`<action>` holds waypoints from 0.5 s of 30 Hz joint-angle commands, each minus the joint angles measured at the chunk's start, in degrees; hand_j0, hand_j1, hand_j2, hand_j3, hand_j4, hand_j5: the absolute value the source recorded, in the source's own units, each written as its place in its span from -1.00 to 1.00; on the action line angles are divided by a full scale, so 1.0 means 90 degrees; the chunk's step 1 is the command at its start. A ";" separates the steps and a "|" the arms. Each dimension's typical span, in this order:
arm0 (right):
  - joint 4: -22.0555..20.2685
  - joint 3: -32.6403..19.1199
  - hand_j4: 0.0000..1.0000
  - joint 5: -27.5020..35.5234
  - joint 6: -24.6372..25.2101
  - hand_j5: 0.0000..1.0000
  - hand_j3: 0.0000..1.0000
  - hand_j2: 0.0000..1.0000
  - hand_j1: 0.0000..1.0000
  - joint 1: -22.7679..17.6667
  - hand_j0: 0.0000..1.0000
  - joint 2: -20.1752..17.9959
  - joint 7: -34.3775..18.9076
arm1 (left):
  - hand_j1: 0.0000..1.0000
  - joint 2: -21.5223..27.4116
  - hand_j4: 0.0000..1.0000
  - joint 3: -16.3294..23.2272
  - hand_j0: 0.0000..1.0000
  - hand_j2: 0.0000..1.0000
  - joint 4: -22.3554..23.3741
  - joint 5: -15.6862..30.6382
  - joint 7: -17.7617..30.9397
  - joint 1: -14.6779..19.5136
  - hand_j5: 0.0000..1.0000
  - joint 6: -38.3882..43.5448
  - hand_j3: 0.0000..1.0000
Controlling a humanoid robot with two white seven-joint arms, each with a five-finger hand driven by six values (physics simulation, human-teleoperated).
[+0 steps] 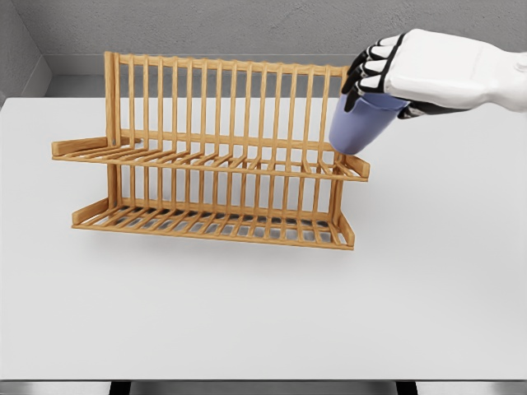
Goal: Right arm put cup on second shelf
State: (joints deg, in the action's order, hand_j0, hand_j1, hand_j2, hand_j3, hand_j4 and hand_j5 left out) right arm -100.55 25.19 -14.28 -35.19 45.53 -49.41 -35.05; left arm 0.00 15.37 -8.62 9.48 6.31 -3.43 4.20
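Above slatted wooden rack's (pixel 210 160) right end, right hand (pixel 428 70), fingers (pixel 366 74) clamped on smooth lilac cup (pixel 358 123), apparently tilted

A white worktop (pixel 247 321) is seen, carrying a two-tier wooden rack (pixel 214 156) set toward 11 o'clock of centre. Both slatted shelves are bare. The rack stands upright.

Bench (pixel 247 321): white, flat top filling most of the view
Wall (pixel 247 25): grey, rough-textured, behind the bench
Left wall (pixel 16 58): grey, meeting the back wall at a corner
Light: even and soft
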 commanded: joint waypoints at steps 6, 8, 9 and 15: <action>0.0000 0.0229 0.19 0.0034 0.0021 0.19 0.19 0.19 0.19 -0.0010 0.19 0.0001 0.0005 | 1.00 0.0000 1.00 0.0001 1.00 1.00 0.0001 0.0001 0.0001 0.0000 1.00 0.0002 1.00; 0.0000 0.0238 0.19 0.0034 0.0021 0.19 0.19 0.19 0.19 -0.0029 0.19 0.0001 0.0005 | 1.00 0.0000 1.00 0.0001 1.00 1.00 0.0001 0.0001 0.0001 0.0000 1.00 0.0002 1.00; 0.0000 0.0238 0.19 0.0034 0.0021 0.19 0.19 0.19 0.19 -0.0049 0.19 -0.0009 0.0005 | 1.00 0.0000 1.00 0.0001 1.00 1.00 0.0001 0.0001 0.0001 0.0000 1.00 -0.0007 1.00; 0.0000 0.0238 0.18 0.0121 0.0021 0.18 0.18 0.18 0.18 -0.0098 0.18 -0.0136 0.0005 | 1.00 0.0000 1.00 0.0001 1.00 1.00 0.0001 0.0001 0.0001 0.0000 1.00 0.0002 1.00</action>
State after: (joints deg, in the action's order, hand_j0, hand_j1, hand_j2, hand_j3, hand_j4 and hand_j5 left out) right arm -100.55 27.32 -13.72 -35.12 44.65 -50.21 -34.96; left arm 0.00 15.37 -8.62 9.48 6.31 -3.43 4.18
